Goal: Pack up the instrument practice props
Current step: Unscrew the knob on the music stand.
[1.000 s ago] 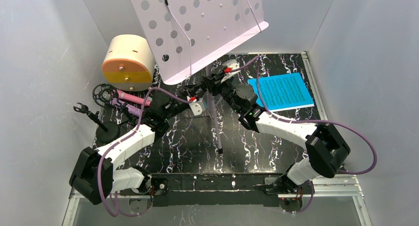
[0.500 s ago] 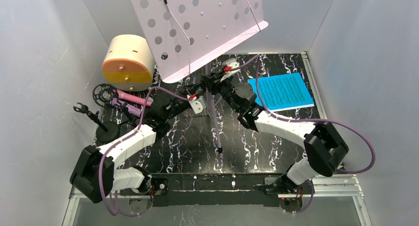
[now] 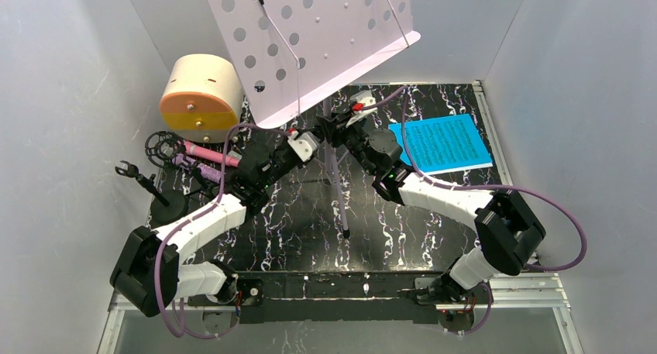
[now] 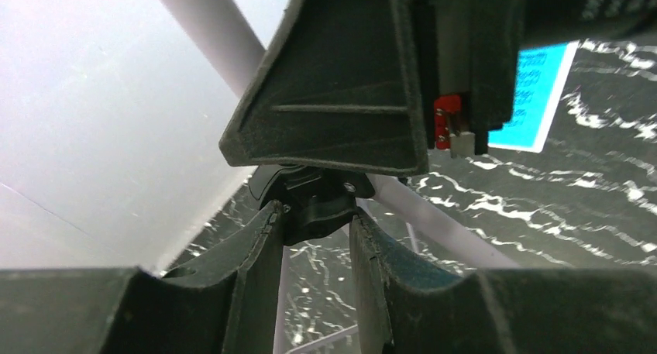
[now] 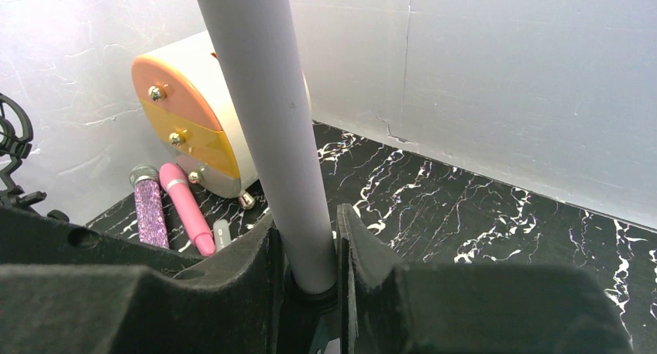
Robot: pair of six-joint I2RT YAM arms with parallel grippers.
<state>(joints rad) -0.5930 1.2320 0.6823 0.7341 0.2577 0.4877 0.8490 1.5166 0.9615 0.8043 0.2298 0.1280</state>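
Note:
The lilac perforated music stand (image 3: 325,36) stands at the back middle, its grey pole (image 5: 263,98) running down between both arms. My right gripper (image 5: 308,214) is shut on that pole just above a black collar. My left gripper (image 4: 316,214) meets it from the left, fingertips pressed on either side of the stand's black clamp knob (image 4: 314,199). In the top view the left gripper (image 3: 316,135) and right gripper (image 3: 338,129) nearly touch. Blue sheet music (image 3: 442,143) lies flat at right. The pink microphone (image 3: 211,152) and purple mic (image 3: 194,168) lie at left beside the black ring mount (image 3: 161,145).
A cream and orange round case (image 3: 203,97) lies on its side at the back left. A small black round-based holder stands near the left wall. The stand's legs (image 3: 341,207) spread over the marbled black mat. Grey walls close in on both sides.
My left gripper has turned almost in place at the clamp knob under the desk. The right gripper has kept its hold on the pole.

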